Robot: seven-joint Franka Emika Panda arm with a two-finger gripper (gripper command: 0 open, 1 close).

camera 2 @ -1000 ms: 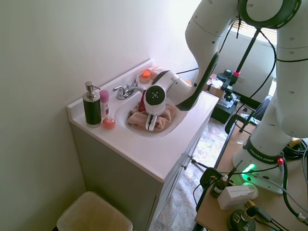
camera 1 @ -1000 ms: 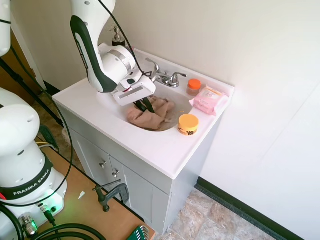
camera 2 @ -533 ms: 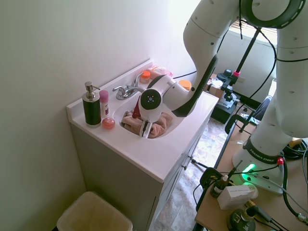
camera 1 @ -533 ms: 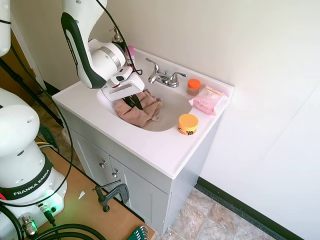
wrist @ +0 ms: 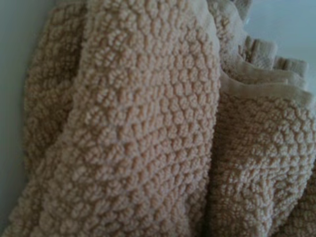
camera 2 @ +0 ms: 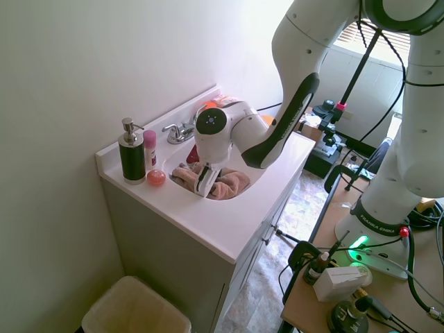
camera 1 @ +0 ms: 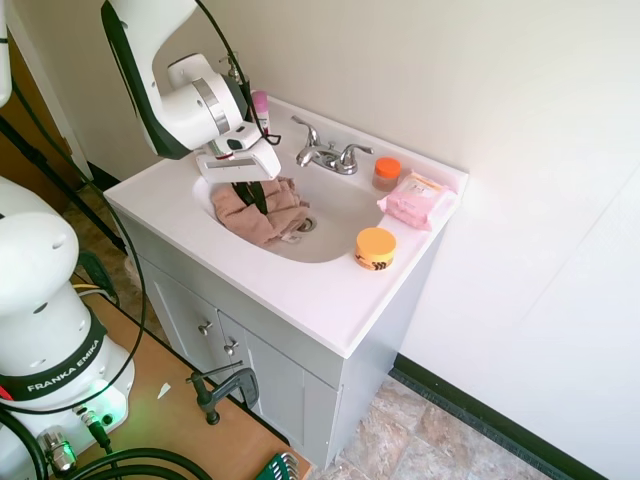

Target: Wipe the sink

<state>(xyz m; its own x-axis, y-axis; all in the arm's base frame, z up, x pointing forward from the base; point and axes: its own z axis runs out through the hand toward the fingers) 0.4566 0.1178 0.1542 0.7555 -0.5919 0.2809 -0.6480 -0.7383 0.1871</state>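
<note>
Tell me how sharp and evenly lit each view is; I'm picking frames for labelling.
First exterior view: sharp and evenly lit, sink and towel crisp. Second exterior view: bright window glare at upper right washes out the far end of the counter, nearer parts clear. Wrist view: the towel's weave fills the frame, readable mid-frame, softer at the edges.

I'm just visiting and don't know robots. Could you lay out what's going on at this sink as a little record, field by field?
Doing: pressing a towel against the basin wall
Gripper: down in the sink, fingers buried in the towel; open or shut not visible
Towel: tan, bunched, on the basin side nearest the soap dispenser
Drain: uncovered
Faucet: chrome, at the back rim
Counter items: orange-lidded jar, pink wipes pack, small orange-capped jar
</note>
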